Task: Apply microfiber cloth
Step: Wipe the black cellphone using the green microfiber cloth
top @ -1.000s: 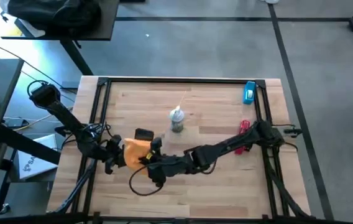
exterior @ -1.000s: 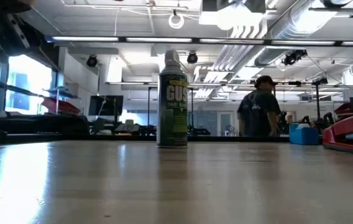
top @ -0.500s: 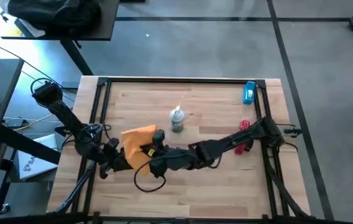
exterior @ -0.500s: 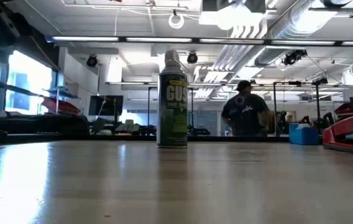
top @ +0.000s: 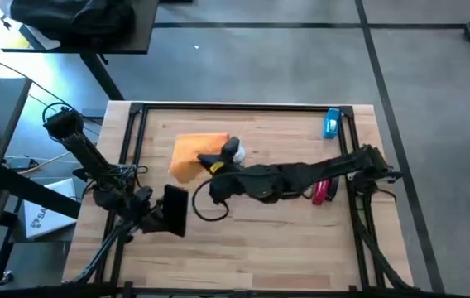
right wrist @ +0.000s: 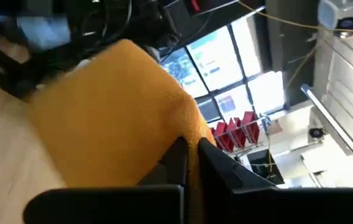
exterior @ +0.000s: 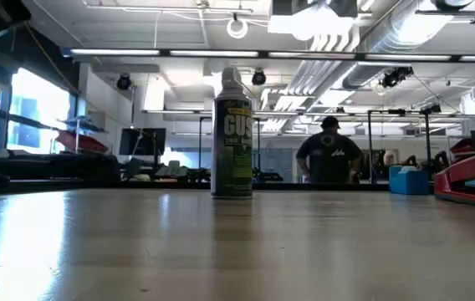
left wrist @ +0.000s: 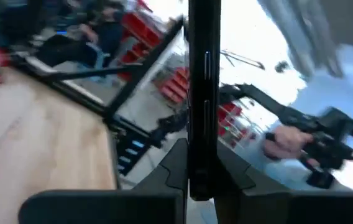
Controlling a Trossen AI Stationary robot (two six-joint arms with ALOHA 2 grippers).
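Gripping the black phone (top: 175, 210) edge-on, the left pincer (top: 162, 212) sits at the counter's (top: 285, 248) near left edge with its fingers clamped on the slab. Farther in, the right pincer (top: 212, 163) is pinched tight on a fold of the orange microfiber cloth (top: 195, 154), which hangs spread out beside the green spray can (exterior: 232, 134) near the middle. A blue object (top: 332, 122) lies at the far right corner.

Wood table (top: 285, 240) w/ spray can (exterior: 232, 134), blue box (top: 332, 122), red tool (top: 322, 192)
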